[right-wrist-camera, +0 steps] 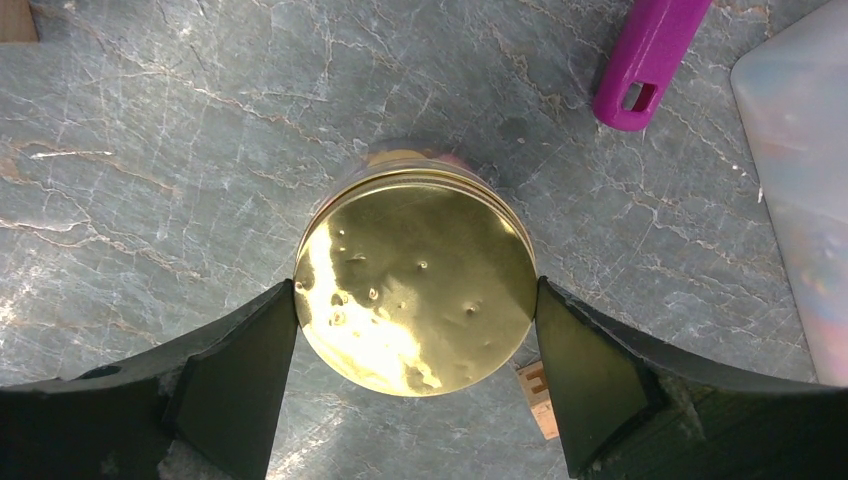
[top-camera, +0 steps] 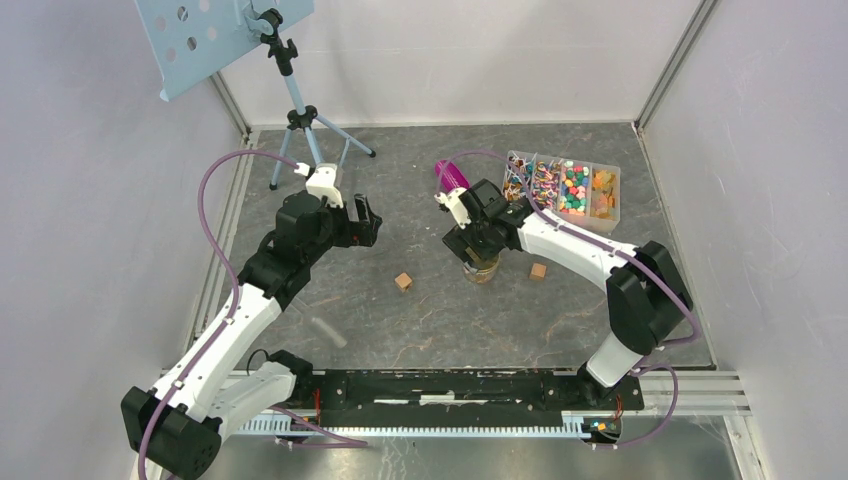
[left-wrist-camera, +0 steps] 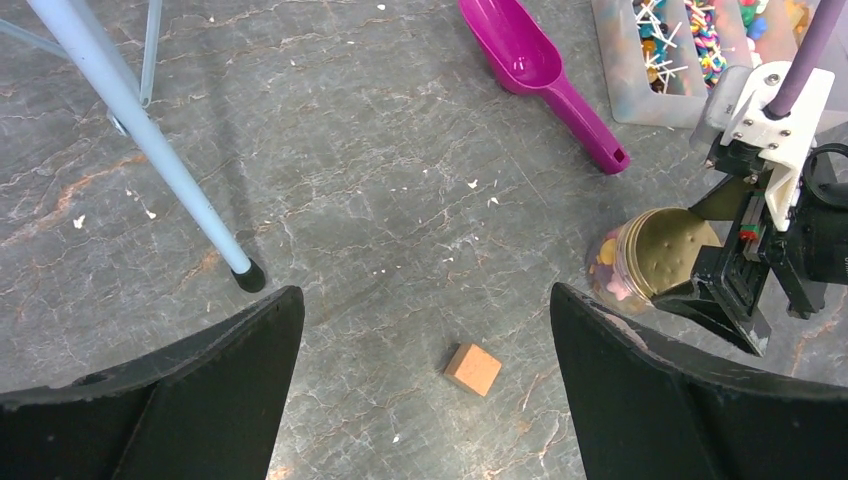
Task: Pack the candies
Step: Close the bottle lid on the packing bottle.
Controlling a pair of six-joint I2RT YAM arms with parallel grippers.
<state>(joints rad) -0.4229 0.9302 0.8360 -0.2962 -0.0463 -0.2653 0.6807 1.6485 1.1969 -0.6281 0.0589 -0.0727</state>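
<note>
A glass jar (top-camera: 481, 268) with a gold lid (right-wrist-camera: 415, 285) stands mid-table, and candies (left-wrist-camera: 608, 265) show through its wall. My right gripper (top-camera: 470, 245) is above it, and its fingers (right-wrist-camera: 240, 370) are opening at both sides of the lid. More candies (top-camera: 572, 188) fill a clear compartment tray (top-camera: 612, 205) at the back right. A magenta scoop (top-camera: 452, 176) lies empty on the table left of the tray; it also shows in the left wrist view (left-wrist-camera: 540, 75). My left gripper (top-camera: 365, 222) is open and empty, hovering left of the jar.
Two wooden cubes lie on the table, one (top-camera: 403, 282) left of the jar and below my left gripper (left-wrist-camera: 472, 368), one (top-camera: 538, 271) right of the jar. A tripod (top-camera: 300, 110) carrying a blue perforated plate (top-camera: 210, 35) stands at the back left.
</note>
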